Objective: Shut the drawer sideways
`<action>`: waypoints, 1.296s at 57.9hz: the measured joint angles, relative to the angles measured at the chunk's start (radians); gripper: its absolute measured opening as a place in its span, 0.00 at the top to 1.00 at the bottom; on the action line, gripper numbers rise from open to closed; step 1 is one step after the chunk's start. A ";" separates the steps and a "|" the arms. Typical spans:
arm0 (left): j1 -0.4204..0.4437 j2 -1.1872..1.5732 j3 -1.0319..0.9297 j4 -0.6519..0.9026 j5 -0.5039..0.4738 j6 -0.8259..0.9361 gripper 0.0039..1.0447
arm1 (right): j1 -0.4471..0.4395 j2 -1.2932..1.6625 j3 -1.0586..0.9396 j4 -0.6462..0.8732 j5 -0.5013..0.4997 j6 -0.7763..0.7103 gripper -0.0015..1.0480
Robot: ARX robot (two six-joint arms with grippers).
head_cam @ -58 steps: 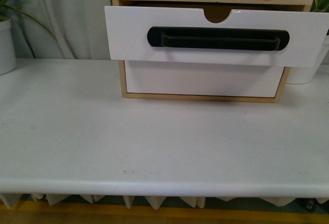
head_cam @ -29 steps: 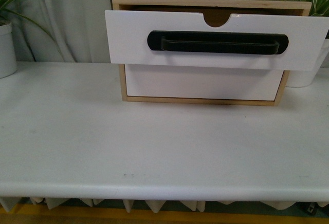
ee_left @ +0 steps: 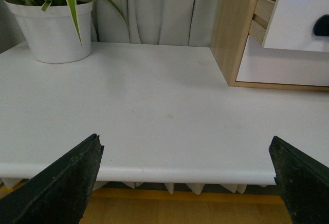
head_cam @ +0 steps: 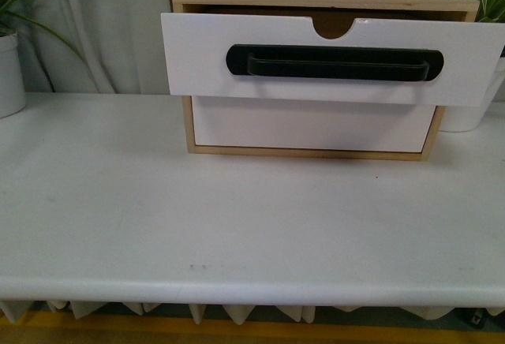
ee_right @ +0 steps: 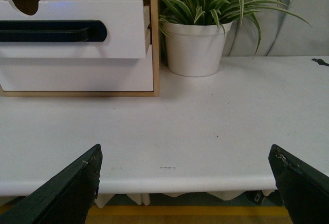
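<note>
Left gripper (ee_left: 187, 180), right gripper (ee_right: 185, 183): matte black jaws spread wide, released. Drawer (head_cam: 197, 52) upper centre: glossy white front, black oval handle (head_cam: 334, 62), protruding from pale wood cabinet (head_cam: 237, 0).

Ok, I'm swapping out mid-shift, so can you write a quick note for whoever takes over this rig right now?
Left gripper: open, empty, above the near edge of the table, well short of the wooden cabinet.
Right gripper: open, empty, likewise back at the near edge.
The drawer: the upper one with the black handle, pulled out of the cabinet; the lower drawer front sits flush.
Done: nothing yet, no contact with the drawer.
Left: bring a gripper to the drawer and push it shut.
</note>
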 joint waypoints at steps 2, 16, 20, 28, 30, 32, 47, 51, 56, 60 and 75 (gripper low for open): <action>-0.023 0.011 0.004 -0.018 -0.058 0.045 0.06 | 0.004 0.026 0.026 -0.069 0.030 0.024 0.09; -0.198 0.151 0.033 0.098 -0.342 0.653 0.06 | -0.024 0.282 0.167 -0.150 -0.003 0.032 0.09; -0.216 0.213 0.037 0.205 -0.280 0.797 0.06 | -0.006 0.347 0.220 -0.106 0.007 -0.068 0.09; -0.219 0.359 0.049 0.393 -0.097 1.097 0.06 | 0.036 0.458 0.307 -0.065 0.015 -0.315 0.09; -0.208 0.424 0.061 0.459 -0.023 1.191 0.06 | 0.046 0.485 0.326 -0.059 0.016 -0.376 0.09; -0.202 0.462 0.071 0.492 0.013 1.234 0.06 | 0.057 0.523 0.354 -0.050 0.015 -0.455 0.09; -0.178 0.799 0.225 0.648 0.229 1.499 0.06 | 0.070 0.743 0.555 -0.054 -0.050 -0.759 0.09; -0.187 0.898 0.280 0.677 0.250 1.551 0.06 | 0.056 0.815 0.623 -0.064 -0.077 -0.802 0.09; -0.197 1.011 0.344 0.703 0.283 1.623 0.06 | 0.038 0.904 0.708 -0.078 -0.101 -0.838 0.09; -0.204 1.078 0.388 0.711 0.293 1.661 0.06 | 0.036 0.963 0.771 -0.101 -0.111 -0.859 0.09; -0.268 1.258 0.533 0.718 0.260 1.710 0.06 | 0.056 1.122 0.892 -0.119 -0.124 -0.898 0.09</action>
